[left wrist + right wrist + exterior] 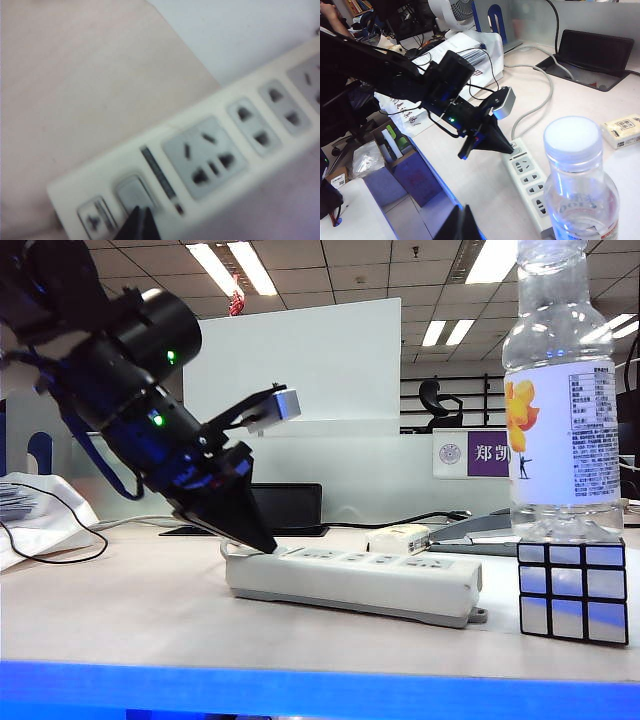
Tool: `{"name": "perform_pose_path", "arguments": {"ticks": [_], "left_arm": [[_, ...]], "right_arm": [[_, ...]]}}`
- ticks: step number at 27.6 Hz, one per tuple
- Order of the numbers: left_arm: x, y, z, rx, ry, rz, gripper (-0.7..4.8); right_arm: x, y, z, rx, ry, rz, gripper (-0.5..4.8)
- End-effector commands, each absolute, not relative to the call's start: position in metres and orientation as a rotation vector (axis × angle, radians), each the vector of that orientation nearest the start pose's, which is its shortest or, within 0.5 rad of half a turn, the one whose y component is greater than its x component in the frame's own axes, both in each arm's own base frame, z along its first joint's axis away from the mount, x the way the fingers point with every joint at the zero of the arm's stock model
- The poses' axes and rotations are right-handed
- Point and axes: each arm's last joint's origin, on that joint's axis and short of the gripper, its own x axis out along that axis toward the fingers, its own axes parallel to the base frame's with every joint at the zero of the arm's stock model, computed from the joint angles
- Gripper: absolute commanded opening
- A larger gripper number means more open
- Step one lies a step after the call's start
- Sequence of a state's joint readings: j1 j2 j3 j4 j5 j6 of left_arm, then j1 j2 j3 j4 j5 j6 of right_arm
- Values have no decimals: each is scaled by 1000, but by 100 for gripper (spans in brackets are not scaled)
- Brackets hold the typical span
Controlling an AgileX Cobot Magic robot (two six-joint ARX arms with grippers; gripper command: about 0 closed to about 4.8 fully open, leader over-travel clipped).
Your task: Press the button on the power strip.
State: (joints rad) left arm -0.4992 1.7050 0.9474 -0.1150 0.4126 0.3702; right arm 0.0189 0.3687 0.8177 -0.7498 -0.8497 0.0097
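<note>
Left gripper (139,226), fingers pinched to one point, jabs down on the button (133,193) at the power strip (352,582) end, while the right gripper (460,227), also closed, hangs high above, out of the way.

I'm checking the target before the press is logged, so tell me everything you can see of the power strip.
The power strip is a long white plastic bar on a grey base, lying flat on the pale table. Its top carries a row of grey socket faces. At the end under the left gripper sits the button, a pale rounded switch; the shut fingertips rest at its edge. A small tab sticks out at the other end, and a pale cord leaves the button end.
</note>
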Motion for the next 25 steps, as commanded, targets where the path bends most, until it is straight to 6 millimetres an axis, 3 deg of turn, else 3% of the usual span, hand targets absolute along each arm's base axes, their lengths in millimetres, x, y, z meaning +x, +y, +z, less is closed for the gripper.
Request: {"name": "perform_pose_path", "arguments": {"ticks": [1,5,13,18,21,25], "left_arm": [[283,-169,195,316,646,-983,-5],[275,-164,226,305,530,-974,-5],[258,-155,241,331,568,-986,-5],[226,-138,288,331,433,-977,-5],[200,-123,306,321,342,-958,-5],[168,-104,314,286,257,-917,-5]], "right_arm": [[50,23,336,125,269,869,0],[50,23,336,126,269,875,0],[50,23,336,127,269,887,0],[50,23,336,124,268,873,0],[50,22,336,103,257,843,0],[49,22,338,77,219,837,0]]}}
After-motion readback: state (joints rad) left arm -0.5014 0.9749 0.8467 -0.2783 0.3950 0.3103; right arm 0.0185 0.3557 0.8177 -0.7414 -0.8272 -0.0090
